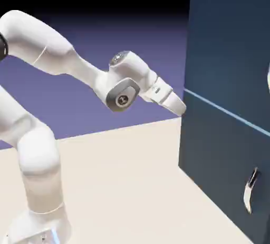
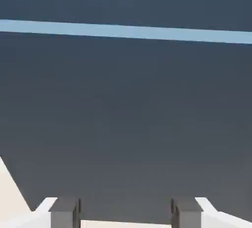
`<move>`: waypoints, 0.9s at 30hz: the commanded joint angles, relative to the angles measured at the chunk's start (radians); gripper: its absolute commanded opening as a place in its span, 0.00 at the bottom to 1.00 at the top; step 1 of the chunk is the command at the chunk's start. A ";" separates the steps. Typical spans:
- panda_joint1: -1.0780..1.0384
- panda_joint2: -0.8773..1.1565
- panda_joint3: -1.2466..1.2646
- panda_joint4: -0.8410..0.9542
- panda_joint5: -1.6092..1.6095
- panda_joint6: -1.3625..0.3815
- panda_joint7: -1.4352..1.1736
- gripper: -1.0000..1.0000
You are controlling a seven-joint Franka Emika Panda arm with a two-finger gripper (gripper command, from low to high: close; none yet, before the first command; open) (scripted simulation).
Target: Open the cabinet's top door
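Here the cabinet (image 1: 227, 111) is seen filling the exterior view's right, its top door (image 1: 232, 42) set above the pale seam (image 1: 227, 112). The arm (image 1: 58, 58) is bent at the elbow and stretched toward the cabinet's near edge at seam height. The gripper (image 2: 126, 214) is held wide apart, nothing grasped, just before the dark panel.

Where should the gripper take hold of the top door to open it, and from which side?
Probably at the top door's handle, a pale sliver cut off at the exterior view's right edge. Approach from the front: the panel is flat, with nothing else to pinch. The open gripper faces bare panel now.
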 commanded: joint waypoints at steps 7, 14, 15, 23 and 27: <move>0.156 -0.002 -0.254 0.125 -0.235 0.101 0.124 0.50; 0.313 -0.004 -0.507 0.251 -0.470 0.202 0.249 0.50; 0.335 -0.005 -0.544 0.268 -0.503 0.217 0.266 0.50; 0.514 -0.007 -0.834 0.412 -0.772 0.333 0.408 0.50; 0.603 -0.008 -0.979 0.483 -0.906 0.390 0.480 0.50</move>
